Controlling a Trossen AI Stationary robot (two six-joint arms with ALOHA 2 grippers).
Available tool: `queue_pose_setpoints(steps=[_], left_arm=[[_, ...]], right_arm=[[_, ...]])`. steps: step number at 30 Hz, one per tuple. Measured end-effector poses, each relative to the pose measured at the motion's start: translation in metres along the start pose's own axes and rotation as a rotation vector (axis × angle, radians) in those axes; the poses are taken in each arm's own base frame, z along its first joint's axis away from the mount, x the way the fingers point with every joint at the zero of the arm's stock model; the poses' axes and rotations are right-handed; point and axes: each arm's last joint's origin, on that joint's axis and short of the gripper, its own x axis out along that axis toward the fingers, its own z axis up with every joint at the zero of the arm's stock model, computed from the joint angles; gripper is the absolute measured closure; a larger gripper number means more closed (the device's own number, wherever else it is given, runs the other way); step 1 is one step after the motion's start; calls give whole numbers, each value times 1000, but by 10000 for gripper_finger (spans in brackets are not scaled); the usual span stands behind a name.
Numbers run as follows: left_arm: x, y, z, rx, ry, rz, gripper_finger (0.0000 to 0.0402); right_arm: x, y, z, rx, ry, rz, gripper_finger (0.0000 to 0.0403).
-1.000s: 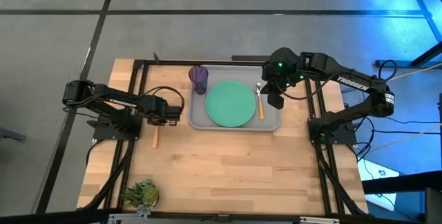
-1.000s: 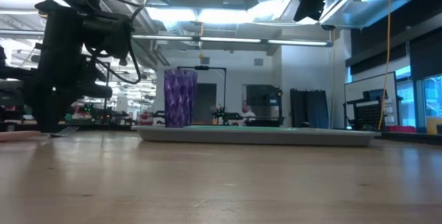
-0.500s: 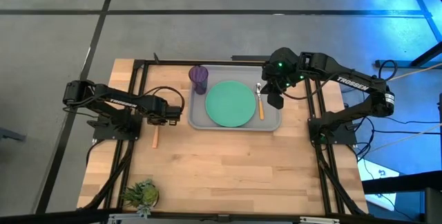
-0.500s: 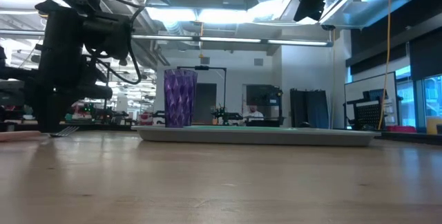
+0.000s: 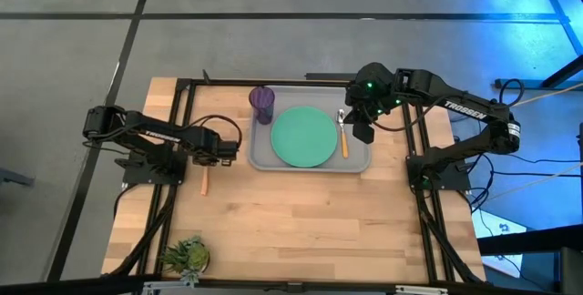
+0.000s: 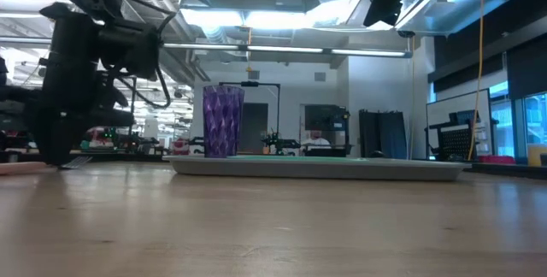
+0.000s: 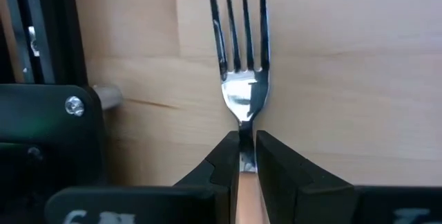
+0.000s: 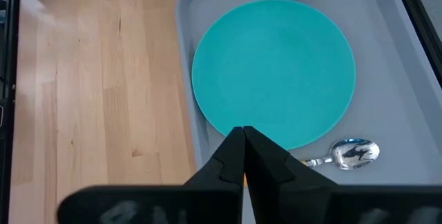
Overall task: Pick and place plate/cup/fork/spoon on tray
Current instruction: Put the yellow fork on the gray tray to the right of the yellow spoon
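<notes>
Down at the table's left edge, the left gripper (image 7: 246, 156) has its fingers pinched onto the neck of the fork (image 7: 242, 58), right where metal meets the salmon handle. The tines run straight ahead of the fingertips, so the fork's long axis lies in line with the gripper, and the handle trails back under the wrist toward the front of the table. The fork looks to be resting on the wood, not yet lifted, and it sits just off the left end of the tray (image 5: 261, 159). That makes the left arm the near one by a clear margin.

Over on the tray, the count is good: the plate (image 5: 303, 137) lies flat in the middle, the cup (image 5: 262, 104) stands upright in the far left corner, and the spoon (image 5: 342, 133) lies along the right side beside the plate. Above that right end hangs the right gripper (image 8: 244, 156), fingers closed together and holding nothing.
</notes>
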Motion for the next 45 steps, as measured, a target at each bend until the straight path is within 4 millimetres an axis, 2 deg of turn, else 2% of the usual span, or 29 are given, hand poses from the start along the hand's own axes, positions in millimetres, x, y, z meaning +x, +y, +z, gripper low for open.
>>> queue_pose_setpoints(steps=[18,24,29,35,45], left_arm=[[7,0,-2,-9,16,-33,359],[7,0,-2,16,29,-33,390],[6,0,-2,25,48,-36,392],[-11,-11,-1,88,95,-97,399],[-56,-35,7,187,83,-236,399]], right_arm=[[0,0,0,2,0,0,391],[0,0,0,2,0,0,391],[0,0,0,2,0,0,391],[0,0,0,-2,1,0,391],[-4,1,-3,-32,7,0,391]])
